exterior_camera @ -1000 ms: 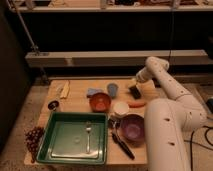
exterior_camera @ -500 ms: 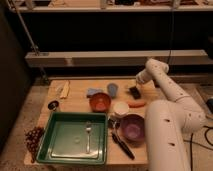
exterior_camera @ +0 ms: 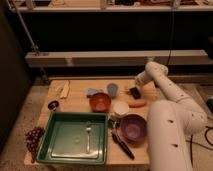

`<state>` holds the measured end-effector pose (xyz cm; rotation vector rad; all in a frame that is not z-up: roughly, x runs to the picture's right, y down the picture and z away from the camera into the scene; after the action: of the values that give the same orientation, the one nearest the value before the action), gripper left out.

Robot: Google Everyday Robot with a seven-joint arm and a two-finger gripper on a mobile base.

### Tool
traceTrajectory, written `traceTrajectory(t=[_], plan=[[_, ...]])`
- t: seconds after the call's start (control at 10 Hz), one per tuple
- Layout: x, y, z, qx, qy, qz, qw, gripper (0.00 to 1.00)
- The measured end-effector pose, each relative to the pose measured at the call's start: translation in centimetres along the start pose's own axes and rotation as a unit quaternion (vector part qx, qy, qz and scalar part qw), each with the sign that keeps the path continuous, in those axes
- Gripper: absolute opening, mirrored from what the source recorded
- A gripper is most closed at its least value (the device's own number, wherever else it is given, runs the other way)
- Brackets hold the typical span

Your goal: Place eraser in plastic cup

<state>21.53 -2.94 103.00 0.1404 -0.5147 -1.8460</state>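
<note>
Green tray (exterior_camera: 55,150) sat nearest, at seven o'clock, a fork (exterior_camera: 88,135) inside. Purple bowl (exterior_camera: 133,128) at five; white plastic cup (exterior_camera: 121,108) central; carrot (exterior_camera: 137,103) beyond. Farthest, at two o'clock, the gripper (exterior_camera: 132,91) sat at the black eraser (exterior_camera: 134,92); grasp undeterminable.

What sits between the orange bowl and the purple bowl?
In the camera view, a white cup stands between the orange bowl and the purple bowl. The gripper is farther back, by the black eraser.
</note>
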Motion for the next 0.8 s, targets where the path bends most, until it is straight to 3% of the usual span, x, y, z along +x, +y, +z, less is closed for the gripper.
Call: traceTrajectory(t=[0.5, 0.6, 0.7, 0.8], plan=[[0.1, -0.7, 0.2, -0.007, 0.008, -0.014, 0.9998, 0.29], [0.2, -1.0, 0.0, -0.006, 0.010, -0.014, 0.9998, 0.11], [0.3, -1.0, -0.6, -0.003, 0.013, -0.008, 0.9999, 0.02], [0.3, -1.0, -1.2, 0.000, 0.015, -0.002, 0.9999, 0.00]])
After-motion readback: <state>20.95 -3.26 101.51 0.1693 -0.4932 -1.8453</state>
